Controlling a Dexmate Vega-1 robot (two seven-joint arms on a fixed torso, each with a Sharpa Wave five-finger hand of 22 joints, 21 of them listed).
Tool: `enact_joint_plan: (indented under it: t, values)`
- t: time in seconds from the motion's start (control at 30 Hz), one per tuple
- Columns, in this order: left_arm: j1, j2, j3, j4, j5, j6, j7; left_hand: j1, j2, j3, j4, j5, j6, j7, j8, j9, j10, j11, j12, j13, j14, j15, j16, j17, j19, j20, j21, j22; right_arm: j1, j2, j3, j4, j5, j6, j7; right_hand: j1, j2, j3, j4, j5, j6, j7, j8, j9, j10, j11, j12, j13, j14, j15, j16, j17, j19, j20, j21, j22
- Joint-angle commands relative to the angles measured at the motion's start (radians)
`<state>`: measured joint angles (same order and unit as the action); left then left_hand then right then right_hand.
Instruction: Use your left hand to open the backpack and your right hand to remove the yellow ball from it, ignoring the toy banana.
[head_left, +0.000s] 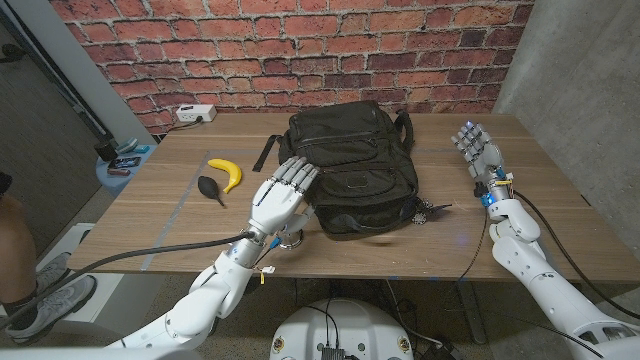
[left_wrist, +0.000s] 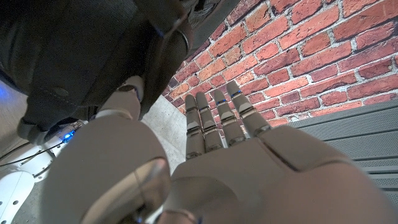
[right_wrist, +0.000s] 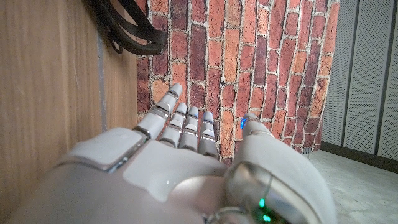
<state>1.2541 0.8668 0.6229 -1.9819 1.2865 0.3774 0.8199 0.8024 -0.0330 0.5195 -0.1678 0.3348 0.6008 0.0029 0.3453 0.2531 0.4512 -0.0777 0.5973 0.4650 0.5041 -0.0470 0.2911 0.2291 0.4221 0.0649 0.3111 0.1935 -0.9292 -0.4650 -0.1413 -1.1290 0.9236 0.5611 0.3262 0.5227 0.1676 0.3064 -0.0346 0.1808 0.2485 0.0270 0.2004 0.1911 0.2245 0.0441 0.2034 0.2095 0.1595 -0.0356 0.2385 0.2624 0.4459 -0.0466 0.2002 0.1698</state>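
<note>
A black backpack (head_left: 353, 170) lies closed on the middle of the wooden table (head_left: 560, 240). My left hand (head_left: 282, 195) is at its left side with fingers straight and close together, fingertips touching the bag's edge; in the left wrist view the left hand (left_wrist: 217, 168) reaches along the dark backpack (left_wrist: 74, 50). My right hand (head_left: 478, 150) stands to the right of the bag, fingers extended, holding nothing, apart from it. The right wrist view shows the right hand (right_wrist: 180, 162) and a backpack strap (right_wrist: 134, 31). A yellow toy banana (head_left: 227, 174) lies left of the bag.
A black rubber bulb (head_left: 210, 187) lies beside the banana. A white power strip (head_left: 195, 114) sits at the table's far left corner. A brick wall stands behind the table. A person's leg and shoe (head_left: 30, 290) show at the left edge. A zipper pull (head_left: 432, 210) sticks out from the bag's right side.
</note>
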Motion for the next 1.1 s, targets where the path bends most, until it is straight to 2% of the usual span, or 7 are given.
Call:
enact_joint_plan:
  t: [0.03,0.1,0.17,0.27,0.6,0.9,1.1]
  values:
    - [-0.04,-0.003,0.023,0.014,-0.025,-0.006,0.04,0.074,0.048,-0.018,-0.001,-0.008,0.164,-0.017,0.063,0.008,0.108,-0.033,0.063,0.02,0.102,-0.035,0.043,0.025,0.046,-0.007,0.02,0.006,-0.009,-0.012,0.0,-0.023,-0.002,-0.024,-0.013,0.0,0.005,0.003,-0.004,0.001,0.007,-0.001,0.001,0.003,0.004,0.002,0.007,0.002,0.011,-0.001,0.003,0.005,0.006,-0.03,-0.002,0.002]
    - [-0.043,-0.004,0.023,0.015,-0.031,-0.006,0.05,0.078,0.05,-0.025,0.001,-0.01,0.201,-0.034,0.078,0.01,0.124,-0.045,0.073,0.024,0.117,-0.043,0.051,0.032,0.046,-0.008,0.021,0.007,-0.01,-0.014,-0.001,-0.026,-0.004,-0.029,-0.017,0.0,0.005,0.003,-0.004,0.001,0.006,0.0,0.001,0.003,0.004,0.002,0.007,0.002,0.011,-0.001,0.003,0.005,0.006,-0.03,-0.002,0.002]
    - [-0.047,-0.007,0.024,0.018,-0.036,-0.007,0.06,0.083,0.054,-0.034,0.004,-0.013,0.262,-0.041,0.106,0.013,0.181,-0.076,0.099,0.033,0.151,-0.054,0.065,0.039,0.053,-0.012,0.027,0.008,-0.009,-0.015,-0.002,-0.027,-0.004,-0.033,-0.018,0.0,0.005,0.003,-0.004,0.001,0.006,-0.001,0.001,0.003,0.005,0.0,0.007,0.002,0.011,-0.001,0.003,0.005,0.006,-0.03,-0.002,0.002]
    - [-0.056,-0.013,0.027,0.028,-0.041,-0.009,0.074,0.084,0.06,-0.031,0.007,-0.009,0.316,-0.054,0.128,0.009,0.247,-0.092,0.117,0.03,0.199,-0.062,0.071,0.033,0.06,-0.015,0.032,0.009,-0.005,-0.015,-0.005,-0.024,-0.007,-0.037,-0.017,0.0,0.005,0.003,-0.005,0.001,0.007,0.0,0.001,0.003,0.004,-0.003,0.007,0.002,0.012,-0.002,0.003,0.005,0.006,-0.03,-0.002,0.002]
    - [-0.088,-0.026,0.041,0.056,-0.049,-0.014,0.089,0.089,0.051,-0.012,0.001,0.003,0.367,-0.082,0.14,-0.009,0.331,-0.104,0.092,-0.018,0.246,-0.064,0.052,-0.015,0.072,-0.023,0.042,0.009,0.01,-0.011,-0.012,-0.007,-0.008,-0.043,-0.009,-0.002,0.006,0.004,-0.006,0.001,0.007,0.0,0.0,0.003,0.004,0.001,0.006,0.002,0.012,-0.001,0.003,0.005,0.007,-0.03,-0.002,0.002]
    - [-0.14,-0.049,0.064,0.107,-0.052,-0.029,0.111,0.103,0.052,-0.014,-0.003,0.002,0.397,-0.098,0.146,-0.018,0.356,-0.117,0.074,-0.04,0.257,-0.069,0.055,-0.02,0.071,-0.027,0.044,0.009,0.015,-0.008,-0.011,-0.001,-0.004,-0.049,-0.007,-0.001,0.006,0.006,-0.007,0.001,0.007,-0.001,0.0,0.003,0.005,-0.001,0.006,0.002,0.012,-0.003,0.004,0.005,0.006,-0.03,-0.003,0.002]
    - [-0.167,-0.055,0.074,0.124,-0.062,-0.041,0.126,0.119,0.057,-0.018,-0.002,-0.002,0.465,-0.097,0.159,-0.036,0.45,-0.131,0.058,-0.081,0.306,-0.088,0.072,-0.028,0.074,-0.045,0.049,0.008,0.015,-0.009,-0.012,-0.006,-0.007,-0.052,-0.015,-0.001,0.006,0.006,-0.008,0.001,0.007,-0.001,0.0,0.003,0.005,0.002,0.006,0.002,0.012,-0.003,0.004,0.005,0.007,-0.031,-0.002,0.002]
